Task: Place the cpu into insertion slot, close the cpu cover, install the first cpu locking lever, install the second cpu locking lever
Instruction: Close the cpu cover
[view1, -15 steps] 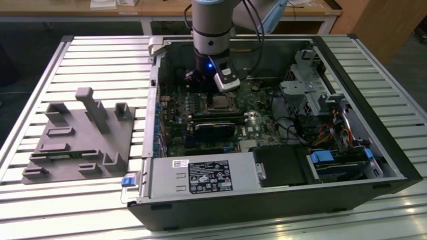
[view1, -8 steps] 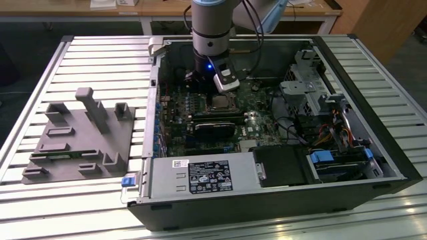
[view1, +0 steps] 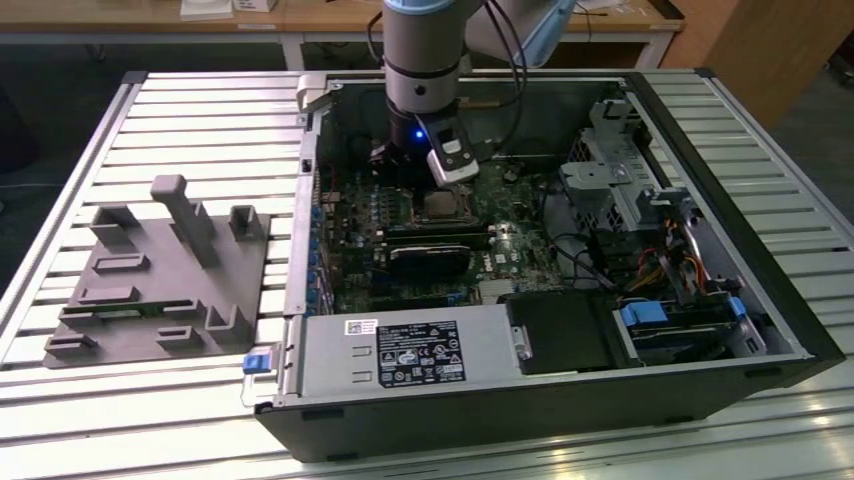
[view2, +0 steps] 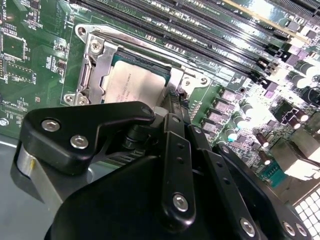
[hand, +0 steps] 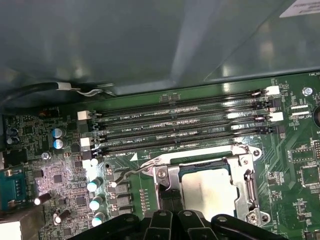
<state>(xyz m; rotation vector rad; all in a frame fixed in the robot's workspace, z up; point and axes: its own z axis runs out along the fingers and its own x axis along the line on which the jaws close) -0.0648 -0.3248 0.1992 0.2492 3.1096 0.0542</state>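
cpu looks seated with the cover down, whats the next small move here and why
Probably ease the gripper onto the wire lever beside the cpu cover and press it down. The cpu lies seated under the closed cover, and that lever looks raised, not latched.

From here I see a work table (view1: 200, 110) topped with ribbed silver aluminium slats that run across the exterior view. Two things rest directly on it. An open black computer case (view1: 534, 410) lies on its side over the middle and the exterior view's right, open face up. A grey fixture plate (view1: 140, 300) with upright posts lies flat at the exterior view's left, just beside the case. I cannot tell whether they touch.
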